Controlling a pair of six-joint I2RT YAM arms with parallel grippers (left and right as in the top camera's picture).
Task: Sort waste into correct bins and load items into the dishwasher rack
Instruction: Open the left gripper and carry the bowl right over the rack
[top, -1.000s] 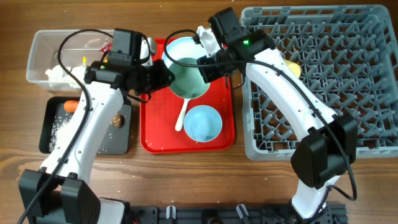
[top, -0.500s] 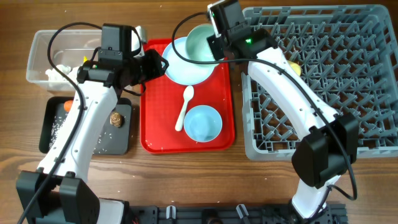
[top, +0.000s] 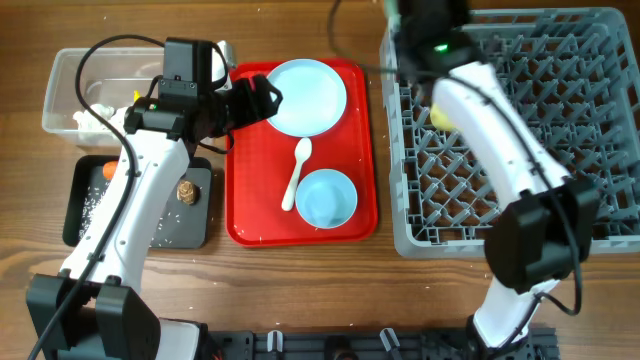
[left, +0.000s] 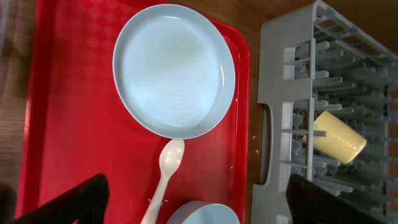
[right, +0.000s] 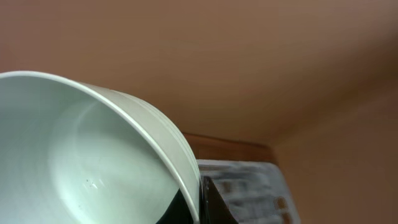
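The right gripper is closed on the rim of the green bowl, with one finger inside the wall and one outside. That pinch suits a thin bowl with no handle. The bowl hangs tilted, its hollow towards the wrist camera, and a blurred corner of the rack shows below and beyond the fingers. Overhead, gripper and bowl sit past the top edge of the view, with the arm reaching over the rack's left side. The tilt probably prepares the bowl to stand on edge between pegs. The cup lies on its side in the rack, beneath this arm.

The left gripper is spread wide and holds nothing. It hovers over the red tray, likely waiting so the two arms do not cross. The plate lies flat just ahead of its fingers. The spoon lies between them, bowl end towards the plate. The blue bowl sits at the near edge, to the right of the wrist.

The sorted waste lies behind this gripper, on its outer side. Tissues are in the clear tub. The carrot, rice and brown lump are in the black tray, which keeps food apart from paper.
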